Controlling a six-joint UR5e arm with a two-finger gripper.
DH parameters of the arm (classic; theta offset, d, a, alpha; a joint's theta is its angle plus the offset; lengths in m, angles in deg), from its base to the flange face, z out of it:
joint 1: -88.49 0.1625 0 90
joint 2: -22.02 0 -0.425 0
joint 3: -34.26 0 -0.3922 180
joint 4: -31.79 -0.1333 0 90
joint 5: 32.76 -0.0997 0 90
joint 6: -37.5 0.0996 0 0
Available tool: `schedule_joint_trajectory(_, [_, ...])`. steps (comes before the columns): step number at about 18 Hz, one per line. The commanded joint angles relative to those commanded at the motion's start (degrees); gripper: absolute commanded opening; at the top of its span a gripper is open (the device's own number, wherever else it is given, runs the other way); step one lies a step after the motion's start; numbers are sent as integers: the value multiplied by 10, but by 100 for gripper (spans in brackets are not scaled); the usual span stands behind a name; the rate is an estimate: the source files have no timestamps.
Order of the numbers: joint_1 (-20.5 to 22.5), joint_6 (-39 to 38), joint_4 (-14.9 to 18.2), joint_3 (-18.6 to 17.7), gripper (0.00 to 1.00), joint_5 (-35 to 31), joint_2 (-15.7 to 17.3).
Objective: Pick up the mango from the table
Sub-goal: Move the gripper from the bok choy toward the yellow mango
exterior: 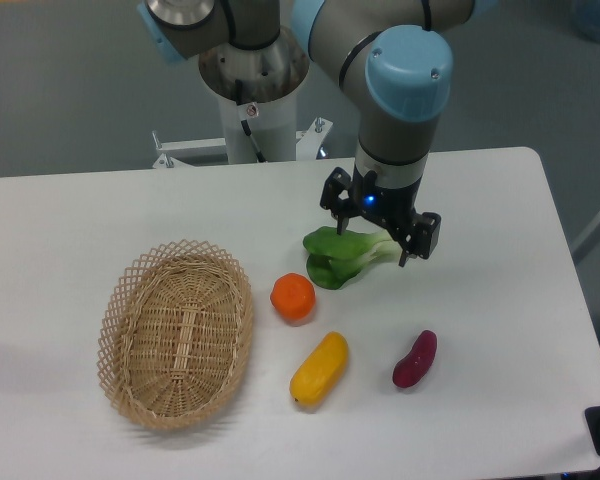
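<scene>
Covering the greens' point(342, 256) stem, tool point(378, 233) spread apart, mango point(319, 369) fully visible

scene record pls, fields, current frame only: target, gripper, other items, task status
target: mango, lying on the table, front centre, untouched
gripper: gripper above the bok choy, well behind the mango; wide open
other items: orange just behind-left of mango; purple vegetable to its right; wicker basket at left, nothing visible inside
task status: mango not yet picked up
</scene>
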Motion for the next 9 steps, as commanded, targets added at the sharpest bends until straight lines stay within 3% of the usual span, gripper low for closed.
schedule_joint_trajectory(2, [-9,-46,-48,-13,100,17,-4])
schedule_joint_trajectory(5, [-20,-100,-94,-26,100,39,-27])
schedule_joint_trajectory(9, [-49,-117,-115,-33,100,38,-68])
